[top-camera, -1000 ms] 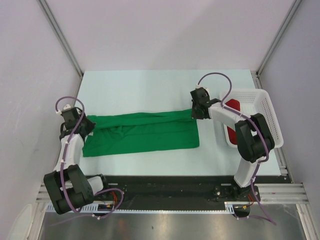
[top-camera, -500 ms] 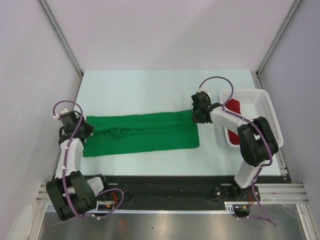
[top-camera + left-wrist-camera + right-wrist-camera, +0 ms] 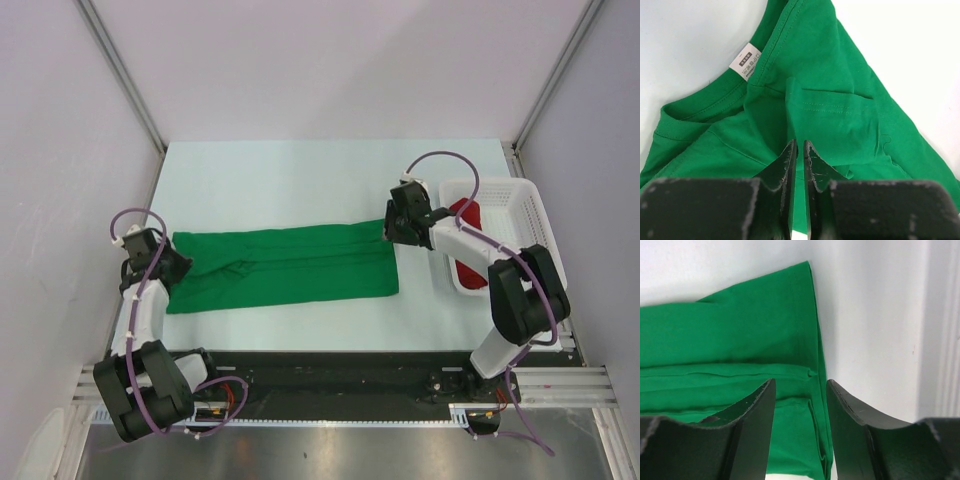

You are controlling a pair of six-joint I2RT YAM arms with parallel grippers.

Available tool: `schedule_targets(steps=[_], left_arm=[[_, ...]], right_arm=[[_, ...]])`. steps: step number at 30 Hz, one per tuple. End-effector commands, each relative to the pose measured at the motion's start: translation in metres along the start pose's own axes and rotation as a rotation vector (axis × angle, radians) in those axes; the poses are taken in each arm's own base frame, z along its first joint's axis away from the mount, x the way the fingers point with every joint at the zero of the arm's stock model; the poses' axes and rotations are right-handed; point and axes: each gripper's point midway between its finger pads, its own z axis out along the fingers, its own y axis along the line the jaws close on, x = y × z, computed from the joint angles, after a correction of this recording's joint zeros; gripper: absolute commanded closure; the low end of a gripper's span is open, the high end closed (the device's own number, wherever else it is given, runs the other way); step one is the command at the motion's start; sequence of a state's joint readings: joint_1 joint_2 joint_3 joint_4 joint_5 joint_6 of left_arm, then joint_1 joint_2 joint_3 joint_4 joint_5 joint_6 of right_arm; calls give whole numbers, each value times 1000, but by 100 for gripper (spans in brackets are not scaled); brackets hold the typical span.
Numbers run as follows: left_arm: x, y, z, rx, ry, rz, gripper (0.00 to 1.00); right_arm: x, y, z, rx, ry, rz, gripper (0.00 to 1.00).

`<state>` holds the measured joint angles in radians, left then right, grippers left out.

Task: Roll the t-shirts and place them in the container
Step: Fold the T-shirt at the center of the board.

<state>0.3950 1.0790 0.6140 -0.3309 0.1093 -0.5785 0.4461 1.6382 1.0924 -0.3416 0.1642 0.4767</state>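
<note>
Green shirt [image 3: 285,265] spans the desk [image 3: 300,180] middle, open room far. Red roll [image 3: 466,212] in basket [image 3: 530,215], right edge. Left end effector [image 3: 800,146] barely parted, right end effector [image 3: 800,390] released.

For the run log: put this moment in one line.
green t-shirt: folded strip, unrolled; left gripper: barely parted, collar end; right gripper: open, hem end; red t-shirt: in basket

Pale table [image 3: 300,170] stood in booth. Plain lilac-grey walls [image 3: 330,60] closed back and sides. Aluminium posts [image 3: 120,75] ran at corners. Black strip [image 3: 330,365] and metal rail [image 3: 560,380] lined near edge. Light was soft, even.
</note>
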Motion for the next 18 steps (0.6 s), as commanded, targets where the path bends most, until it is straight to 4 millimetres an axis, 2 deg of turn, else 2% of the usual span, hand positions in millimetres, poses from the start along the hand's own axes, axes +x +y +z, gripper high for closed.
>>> schedule_targets(steps=[1,6,8,10,13,16,18], left_arm=[[-7,-5,-2,31,-28,-14,87],[-7,-4,-2,24,-27,-9,87],[-6,-3,-2,21,-25,-9,87],[-6,-2,-2,12,-26,-13,88],[-7,0,-3,1,-33,-23,91],[-8,1,-5,-3,-34,-23,100],[-9,1,-7,-6,-40,-20,100]], right_arm=[[-3,8,11,-8,-13,20,51],[7,3,28,24,15,4,52],[10,2,29,34,20,3,61],[12,1,30,38,26,3,77],[13,0,27,47,27,0,95],[11,-2,21,61,19,-9,100],[12,-4,18,71,22,-20,100]])
